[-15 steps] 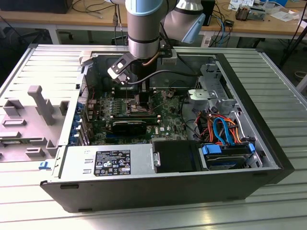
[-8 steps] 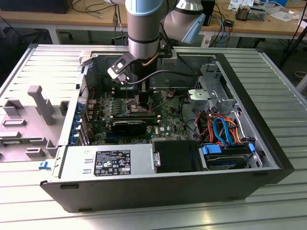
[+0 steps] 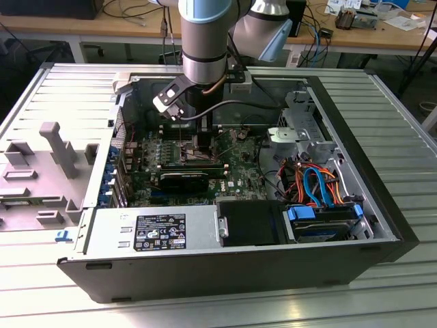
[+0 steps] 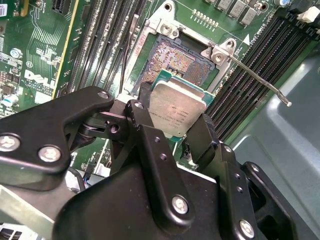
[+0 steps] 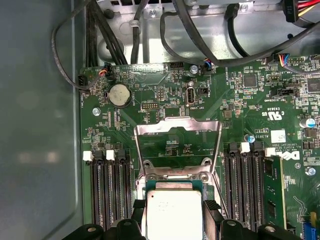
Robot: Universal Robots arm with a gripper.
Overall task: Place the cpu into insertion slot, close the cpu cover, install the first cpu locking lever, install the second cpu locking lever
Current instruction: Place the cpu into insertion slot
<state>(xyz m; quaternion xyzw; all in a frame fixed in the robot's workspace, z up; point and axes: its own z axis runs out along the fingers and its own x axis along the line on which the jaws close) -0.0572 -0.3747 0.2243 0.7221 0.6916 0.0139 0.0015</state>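
Observation:
My gripper [image 4: 175, 114] is shut on the cpu [image 4: 176, 111], a small square chip with a dull silver top, gripped by two opposite edges between black fingers [image 4: 206, 131]. The chip hangs just over the near edge of the insertion slot [image 4: 172, 60], whose open pin field shows beyond it. In the first wrist view the cpu [image 5: 172, 212] sits between the fingertips [image 5: 212, 206], and the cpu cover [image 5: 177, 123], a silvery frame, stands swung open behind the socket. A thin locking lever [image 4: 257, 77] sticks out free beside the slot. In the exterior view the gripper [image 3: 201, 140] reaches down into the open case.
Long black memory slots [image 4: 107, 45] flank the socket on both sides. The green motherboard [image 3: 232, 171] lies in an open case with a drive cage [image 3: 300, 130], coloured cables [image 3: 317, 184] and a power supply [image 3: 153, 232]. A grey fixture [image 3: 58, 147] lies at the exterior view's left.

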